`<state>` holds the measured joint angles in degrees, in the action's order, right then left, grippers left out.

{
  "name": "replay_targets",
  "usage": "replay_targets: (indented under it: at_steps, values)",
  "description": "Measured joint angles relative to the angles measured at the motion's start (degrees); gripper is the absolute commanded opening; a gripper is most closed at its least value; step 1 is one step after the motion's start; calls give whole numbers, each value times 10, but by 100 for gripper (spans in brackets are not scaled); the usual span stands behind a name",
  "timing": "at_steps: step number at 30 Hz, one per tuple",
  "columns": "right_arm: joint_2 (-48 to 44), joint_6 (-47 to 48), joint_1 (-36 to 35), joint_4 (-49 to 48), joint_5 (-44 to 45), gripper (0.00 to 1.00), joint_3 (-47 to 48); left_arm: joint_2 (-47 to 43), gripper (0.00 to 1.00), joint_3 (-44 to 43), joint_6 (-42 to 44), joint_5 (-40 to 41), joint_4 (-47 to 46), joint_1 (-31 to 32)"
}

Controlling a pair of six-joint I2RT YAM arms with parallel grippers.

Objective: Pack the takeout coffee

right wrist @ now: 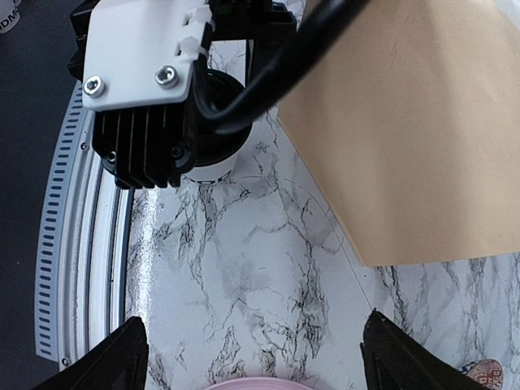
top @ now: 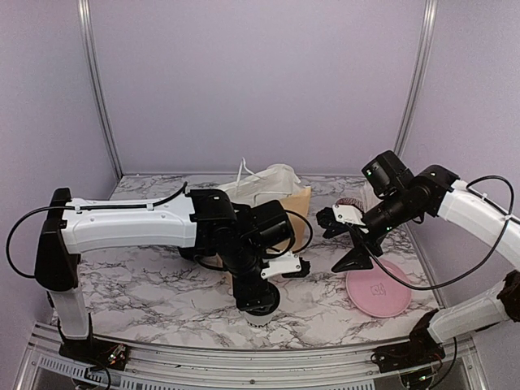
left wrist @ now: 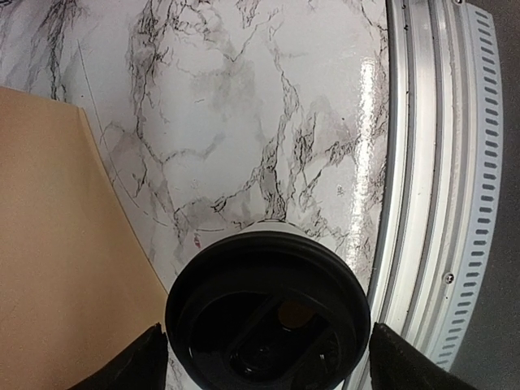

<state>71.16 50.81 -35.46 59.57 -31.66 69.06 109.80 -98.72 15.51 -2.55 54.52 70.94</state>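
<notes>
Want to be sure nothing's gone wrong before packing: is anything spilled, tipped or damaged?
Nothing stands out. The lidded coffee cup stands upright on the table, with no spill showing around it.

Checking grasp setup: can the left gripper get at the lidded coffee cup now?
Likely yes: the left gripper hangs open right above the coffee cup, fingers flanking it; the paper bag stands close on one side.

The takeout coffee is a white paper cup closed with a black plastic lid, whose recessed top and sip hole face straight up. It stands upright on the marble desk, close to the near edge, roughly midway along it.
</notes>
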Motion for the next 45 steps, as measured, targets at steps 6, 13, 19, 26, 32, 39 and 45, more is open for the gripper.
replay_targets:
  at_steps: [6, 13, 19, 26, 32, 39, 45]
  values:
    - [0, 0, 0, 0, -1, 88, 0, 0, 82, 1, 1, -10, 0, -7]
    - [3, 0, 0, 0, -3, 88, 0, 1, 82, 16, 2, -11, -1, -8]
    - [3, -2, 0, 1, -4, 88, 5, 2, 71, 16, 4, -14, -3, -8]
    - [28, -10, 0, 26, -16, 85, 127, -1, 67, 16, -5, -19, -2, -7]
    - [82, -53, 2, -14, -32, 82, 327, -58, 63, 20, -41, -29, 3, 5]
    - [259, -102, 4, -93, -14, 84, 468, -196, 60, 41, -97, -30, 8, 19]
    - [403, -74, 0, -57, -46, 86, 543, -278, 58, 63, -155, -20, 24, 19]
